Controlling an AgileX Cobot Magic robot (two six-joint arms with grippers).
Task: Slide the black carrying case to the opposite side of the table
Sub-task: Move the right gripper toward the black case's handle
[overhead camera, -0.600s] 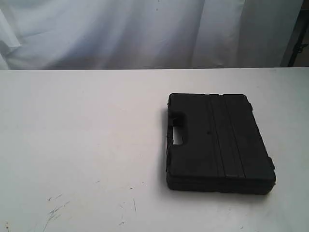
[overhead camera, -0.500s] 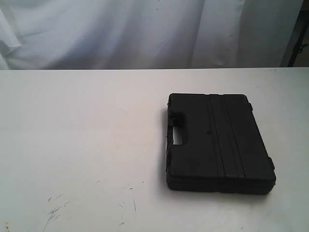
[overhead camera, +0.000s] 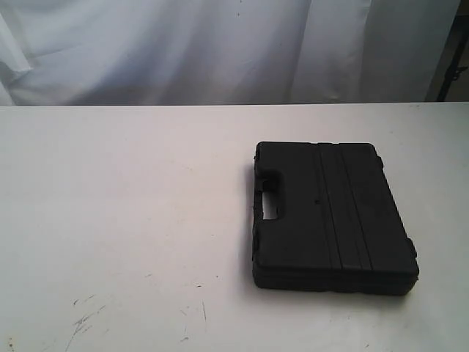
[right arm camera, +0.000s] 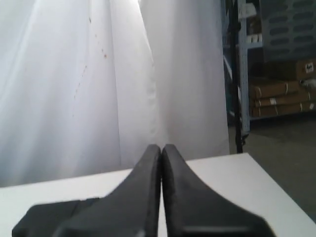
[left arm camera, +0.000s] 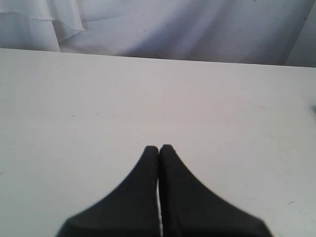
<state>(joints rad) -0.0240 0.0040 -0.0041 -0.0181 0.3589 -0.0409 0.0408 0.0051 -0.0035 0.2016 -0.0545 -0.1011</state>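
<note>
The left gripper (left arm camera: 158, 148) is clenched, its two black fingers pressed tip to tip with nothing between them. The right gripper (right arm camera: 161, 147) is clenched the same way and also empty. Neither touches the case (overhead camera: 330, 216), and neither arm shows in the exterior view, so both are well apart from it.

The case lies flat on the white tabletop (overhead camera: 132, 205), lid up and unmoved by the look of it. Its handle cut-out (overhead camera: 269, 205) faces the wide bare stretch of tabletop beyond it.

The step in hand looks like the approach, with contact yet to come. To do it well, I would bring the right gripper down behind the case's edge opposite the handle. Fingers together make a blunt pusher, set low against the side wall near its middle. A push off-centre would likely spin the case instead of sliding it. A push high on the lid could tip or drag it. Slow, even travel toward the handle side should keep it straight.

The left gripper points low over bare tabletop toward the curtain (left arm camera: 197, 29), with only a sliver of the case in its view. The right gripper is raised and looks mostly at curtain, with shelving (right arm camera: 281, 91) beyond. A dark shape beside its fingers may be the case; I cannot tell.
</note>
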